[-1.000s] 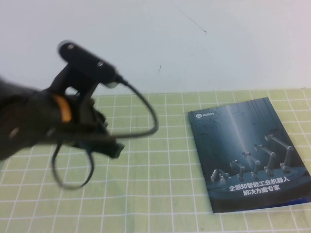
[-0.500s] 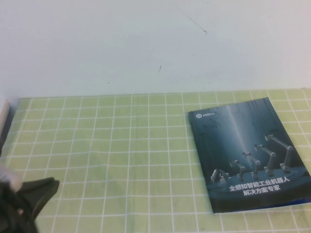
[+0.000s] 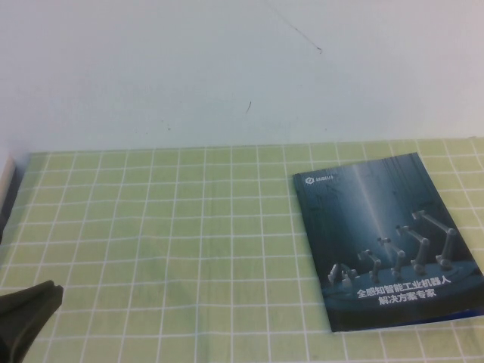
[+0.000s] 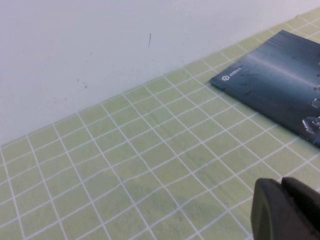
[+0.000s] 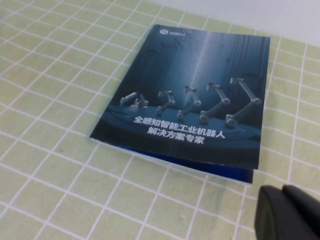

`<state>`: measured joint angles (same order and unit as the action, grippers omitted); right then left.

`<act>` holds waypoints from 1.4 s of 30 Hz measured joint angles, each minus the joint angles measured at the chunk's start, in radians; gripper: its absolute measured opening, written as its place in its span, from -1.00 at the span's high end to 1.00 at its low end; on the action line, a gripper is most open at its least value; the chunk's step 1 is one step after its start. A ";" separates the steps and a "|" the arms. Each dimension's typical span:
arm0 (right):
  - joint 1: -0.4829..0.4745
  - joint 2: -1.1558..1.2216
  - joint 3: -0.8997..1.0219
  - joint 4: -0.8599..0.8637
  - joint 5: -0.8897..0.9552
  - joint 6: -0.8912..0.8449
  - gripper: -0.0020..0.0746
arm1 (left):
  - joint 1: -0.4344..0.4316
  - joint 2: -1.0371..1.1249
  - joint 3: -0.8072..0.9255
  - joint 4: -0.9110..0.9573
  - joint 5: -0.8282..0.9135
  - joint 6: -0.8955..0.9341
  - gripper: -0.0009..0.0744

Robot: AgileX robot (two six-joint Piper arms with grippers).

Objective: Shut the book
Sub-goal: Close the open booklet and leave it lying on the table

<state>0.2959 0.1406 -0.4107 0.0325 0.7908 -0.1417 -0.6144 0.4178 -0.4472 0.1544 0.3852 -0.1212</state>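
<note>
**High view** – The thin dark-blue soft-cover book (image 3: 382, 242) is lying shut, cover up, on the right part of the green white-gridded tabletop (image 3: 189, 242). The white wall (image 3: 227, 68) is standing behind. The left pincer (image 3: 26, 321) is showing only as a dark wedge at the near left corner, well apart from the book.

**Left wrist view** – The left pincer's two dark fingertips are pressing together along a thin seam and gripping nothing. The book's far corner is showing beyond them.

**Right wrist view** – The right pincer (image 5: 283, 205) is hovering just beside the book's near corner, its tips likewise meeting and empty. A bright blue strip is peeking out under the cover's near edge.

**Writing** – White cover lettering is reading 全感知智能工业机器人 / 解决方案专家 beneath a row of pictured robot arms; the small logo text is too small to read.

**Handling (judgement)** – Probably light, floppy and glossy, so slippery. Better pressing on the cover's middle than pinching an edge. The closing is looking done.
</note>
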 joint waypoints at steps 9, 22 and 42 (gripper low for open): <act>0.000 0.000 0.000 0.000 0.000 0.000 0.95 | 0.000 0.000 0.000 0.000 0.000 0.000 0.98; 0.000 -0.001 0.000 0.001 0.000 0.000 0.95 | 0.108 -0.142 0.114 -0.015 -0.050 -0.002 0.98; 0.000 -0.001 0.000 0.001 0.000 0.000 0.95 | 0.496 -0.427 0.468 -0.021 -0.077 -0.217 0.98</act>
<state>0.2959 0.1396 -0.4107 0.0332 0.7908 -0.1417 -0.1181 -0.0092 0.0211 0.1330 0.3081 -0.3383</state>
